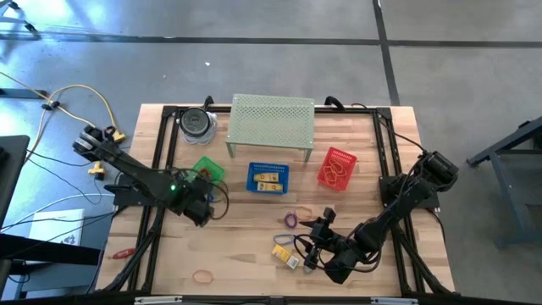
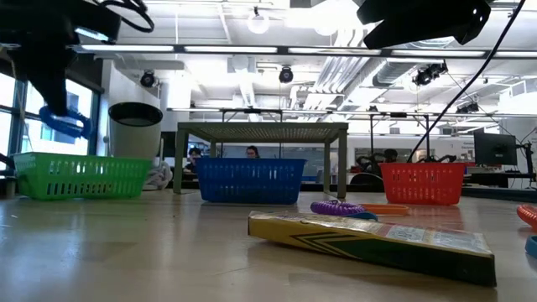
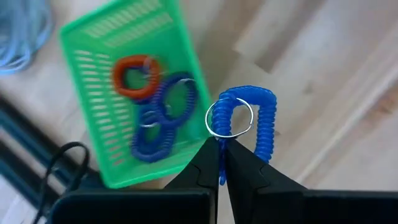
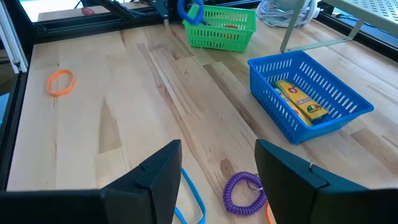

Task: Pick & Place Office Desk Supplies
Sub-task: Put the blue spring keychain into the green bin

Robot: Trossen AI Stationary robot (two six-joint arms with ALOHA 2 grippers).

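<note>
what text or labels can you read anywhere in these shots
None can be read.
Yellow boxes in the blue basket: printing on top, too blurred to read.
Yellow box lying on the table: green and dark markings only, no legible words.
Paper beside the table: print too small to read.

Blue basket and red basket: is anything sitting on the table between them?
No. In the high view, only bare wood separates the blue basket and the red basket.
</note>
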